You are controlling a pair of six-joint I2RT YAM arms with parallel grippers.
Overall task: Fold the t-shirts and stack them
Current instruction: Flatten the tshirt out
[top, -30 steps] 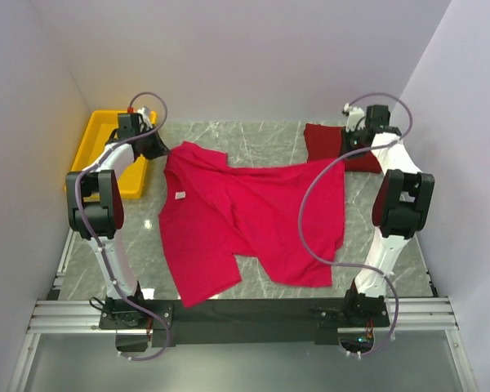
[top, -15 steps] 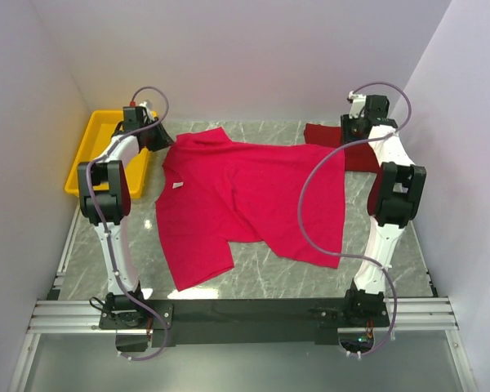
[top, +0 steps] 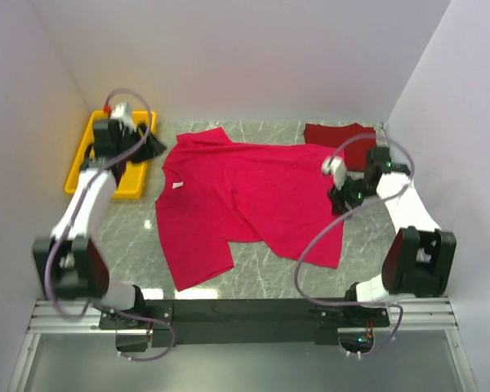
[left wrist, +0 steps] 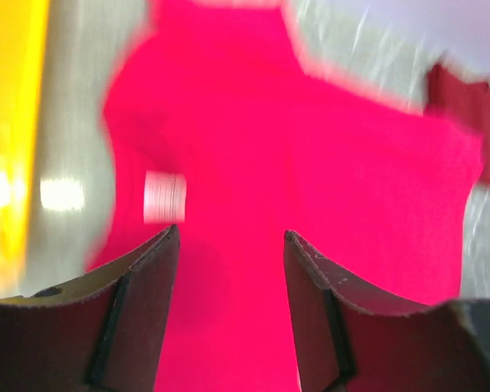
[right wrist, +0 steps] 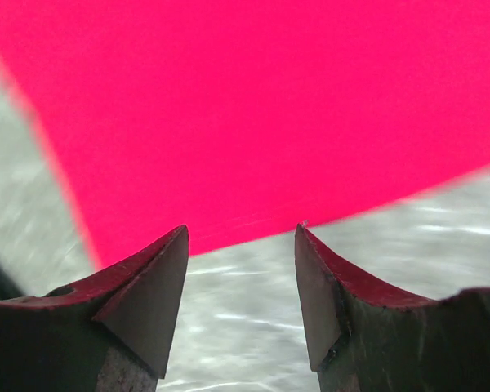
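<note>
Pink t-shirt [top: 245, 204] flat, both jaws empty
Lies mid-desk [top: 269, 282], long axis left-right: collar end just beside left jaws, hem edge just ahead of right jaws. Both sets parted, gripping nothing. Maroon t-shirt [top: 343, 140] sits far-right, nearer right arm.

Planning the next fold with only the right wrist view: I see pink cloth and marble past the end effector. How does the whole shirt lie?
Observer: The crimson-pink t-shirt lies spread open across the table, its white neck label toward the left arm's side.
Operator: Where is the second shirt?
Observer: The maroon t-shirt sits compact at the far right, beside the pink shirt's corner.
Operator: And the other arm?
Observer: The left end effector is open and empty, at the pink shirt's collar end, next to the yellow tray.
</note>
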